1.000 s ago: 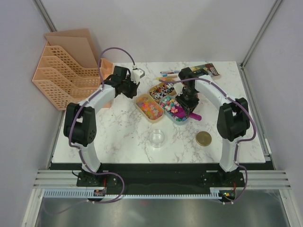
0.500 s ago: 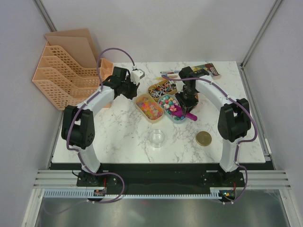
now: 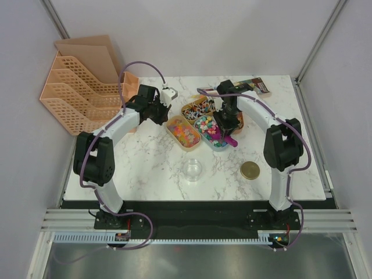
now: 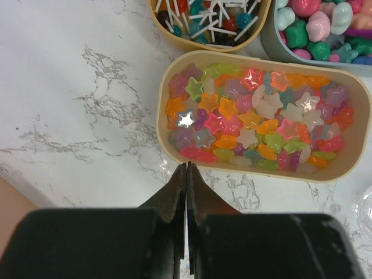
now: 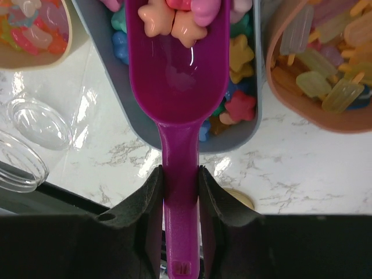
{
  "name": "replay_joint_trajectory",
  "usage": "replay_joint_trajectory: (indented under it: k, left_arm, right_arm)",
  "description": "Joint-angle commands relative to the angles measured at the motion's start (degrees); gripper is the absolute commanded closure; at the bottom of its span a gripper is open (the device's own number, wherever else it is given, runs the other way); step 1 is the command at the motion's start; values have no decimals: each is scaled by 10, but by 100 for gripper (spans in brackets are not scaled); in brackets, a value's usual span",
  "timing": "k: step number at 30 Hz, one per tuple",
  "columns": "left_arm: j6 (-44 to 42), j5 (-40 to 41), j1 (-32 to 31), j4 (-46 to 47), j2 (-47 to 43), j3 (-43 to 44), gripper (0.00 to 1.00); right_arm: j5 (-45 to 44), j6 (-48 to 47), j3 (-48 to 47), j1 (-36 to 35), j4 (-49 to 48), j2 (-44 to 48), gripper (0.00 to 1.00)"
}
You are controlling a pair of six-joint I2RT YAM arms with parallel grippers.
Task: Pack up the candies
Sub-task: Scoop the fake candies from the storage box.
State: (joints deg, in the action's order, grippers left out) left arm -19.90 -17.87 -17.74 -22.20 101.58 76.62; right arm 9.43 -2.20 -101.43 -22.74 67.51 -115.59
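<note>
**A:** What has shifted in the last second?

**B:** The right end effector (image 5: pixel 180 177), clamped on the handle of the purple plastic scoop (image 5: pixel 177 81), has slid toward the desk's far edge. That drives the scoop's bowl along the long grey tray (image 5: pixel 238 141) of pastel candies (image 5: pixel 239 58).

**A:** Anything loaded?

**B:** A few orange star candies (image 5: pixel 171 23) and pink ones sit at its tip. The rest lie in their trays at mid-desk.

**A:** The other arm?

**B:** It has barely moved. The left end effector (image 4: pixel 186 174) is pinched shut on nothing, by the far left end of the cream oval tray (image 4: pixel 164 93).

**A:** Meaning?

**B:** Scooping is under way, I'd judge. The clear round jar (image 3: pixel 193 170) toward the near edge looks unfilled.
</note>
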Motion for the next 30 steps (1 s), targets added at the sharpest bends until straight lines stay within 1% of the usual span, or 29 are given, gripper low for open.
replay_joint_trajectory:
  k: [1, 4, 11, 20, 23, 25, 30]
  left_arm:
    - [12, 9, -5, 14, -26, -6, 98]
    - [10, 13, -5, 14, -26, -9, 98]
    - [7, 17, -5, 15, -25, -12, 98]
    - [-1, 21, -5, 15, -30, -16, 98]
    - [-6, 27, -5, 14, -33, -17, 98]
    - [-10, 32, -5, 14, -35, -17, 98]
    - [-25, 41, -5, 15, -42, -17, 98]
  right_arm:
    - [-28, -28, -49, -10, -33, -33, 100]
    - [-28, -35, -54, -13, -38, -47, 100]
    - [-22, -58, 7, -13, -59, -46, 100]
    - [-1, -71, 31, -9, -98, -46, 100]
    - [1, -76, 55, -8, -117, -30, 100]
    - [4, -78, 75, -8, -149, -5, 100]
    - [10, -84, 160, -8, -241, 61, 100]
